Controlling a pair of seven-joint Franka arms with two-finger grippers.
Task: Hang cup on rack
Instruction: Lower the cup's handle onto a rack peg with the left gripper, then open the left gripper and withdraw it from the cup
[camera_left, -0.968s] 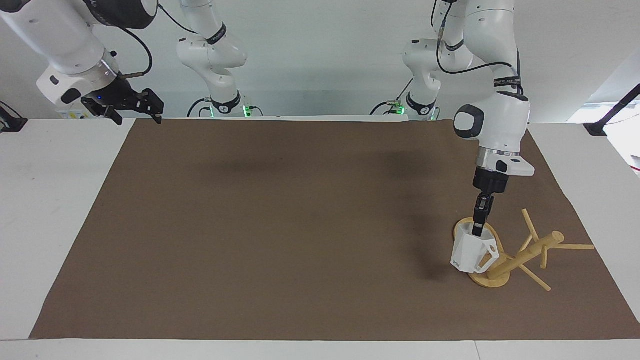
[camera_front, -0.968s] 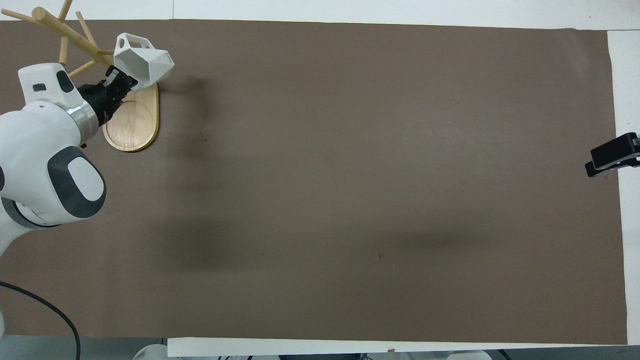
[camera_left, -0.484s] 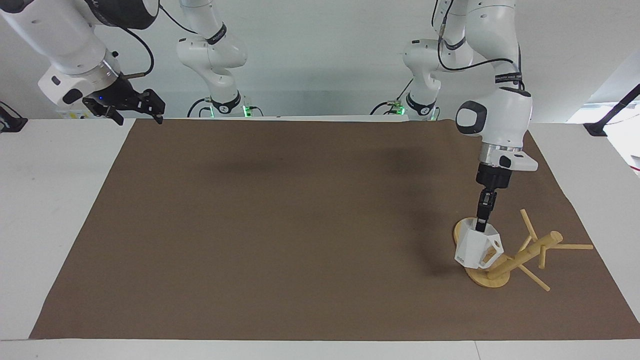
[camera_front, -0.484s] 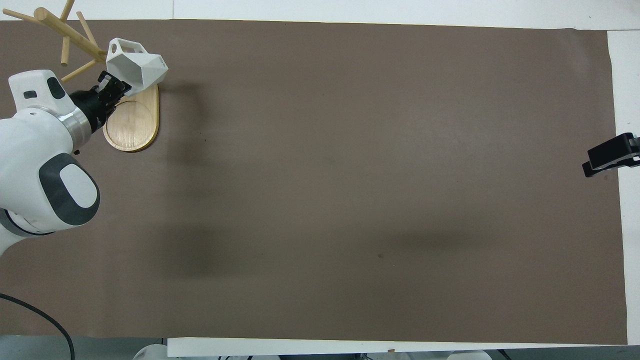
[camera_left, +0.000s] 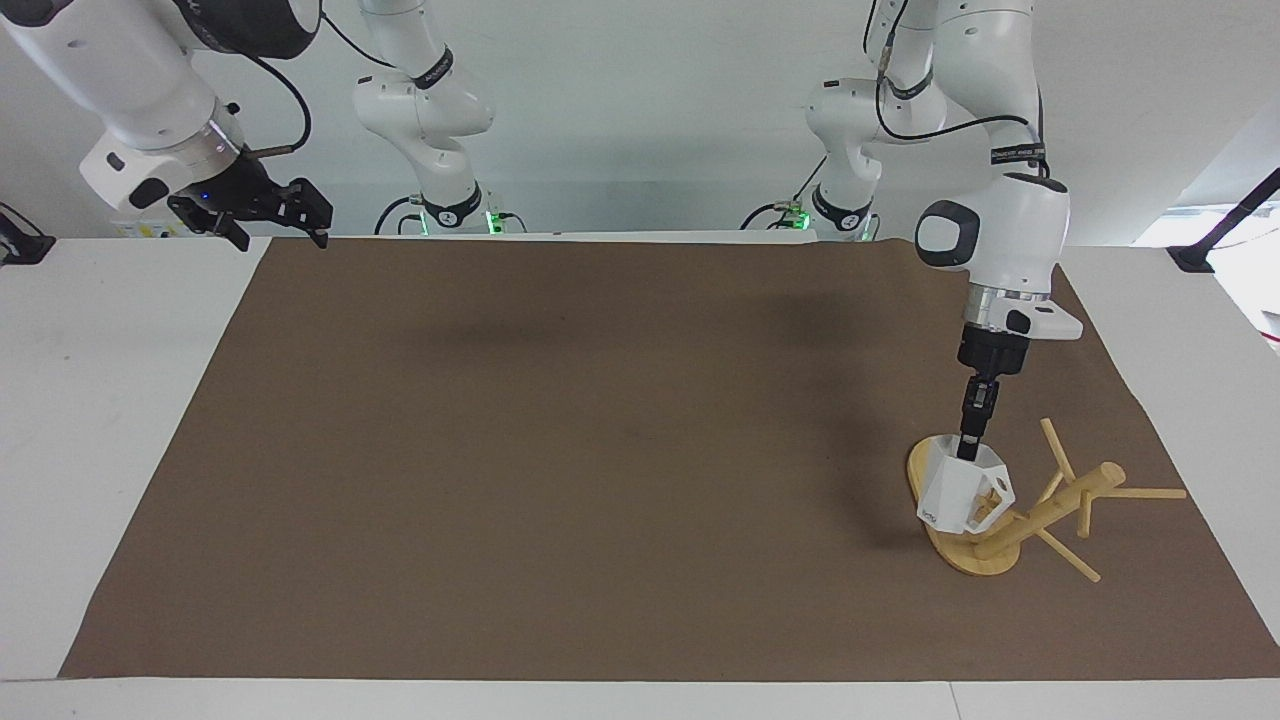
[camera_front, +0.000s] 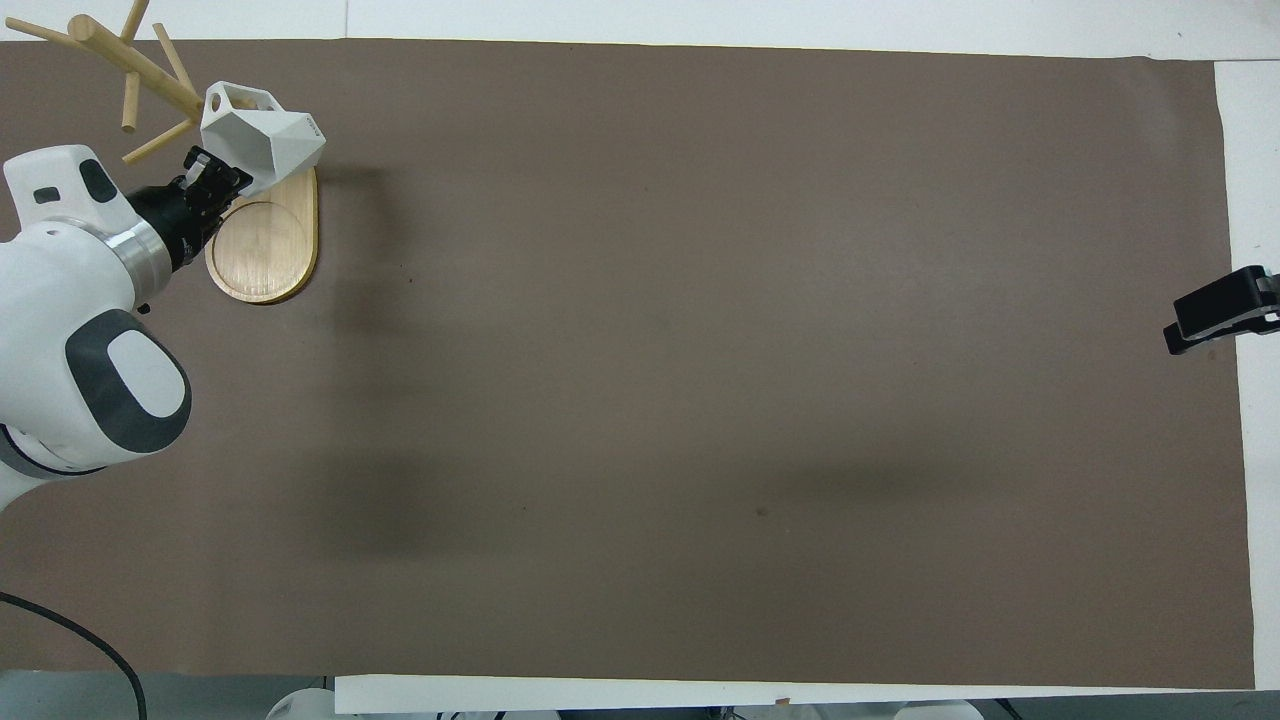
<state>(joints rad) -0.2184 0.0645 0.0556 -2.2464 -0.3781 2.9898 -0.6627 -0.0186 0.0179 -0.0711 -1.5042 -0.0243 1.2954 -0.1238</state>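
The white faceted cup hangs from my left gripper, which is shut on its rim and holds it just over the rack's oval base. The cup's angular handle faces the rack's post and is close against its lower part; I cannot tell whether a peg passes through it. The bamboo rack's post leans toward the left arm's end of the table, with thin pegs sticking out. In the overhead view the cup covers one end of the base, with the left gripper beside it.
A brown mat covers most of the white table. My right gripper waits, open, in the air over the mat's edge at the right arm's end; it also shows in the overhead view.
My left gripper has carried the cup a little toward the rack's post, and the cup has turned so its handle sits closer to the post. The right arm has barely moved.
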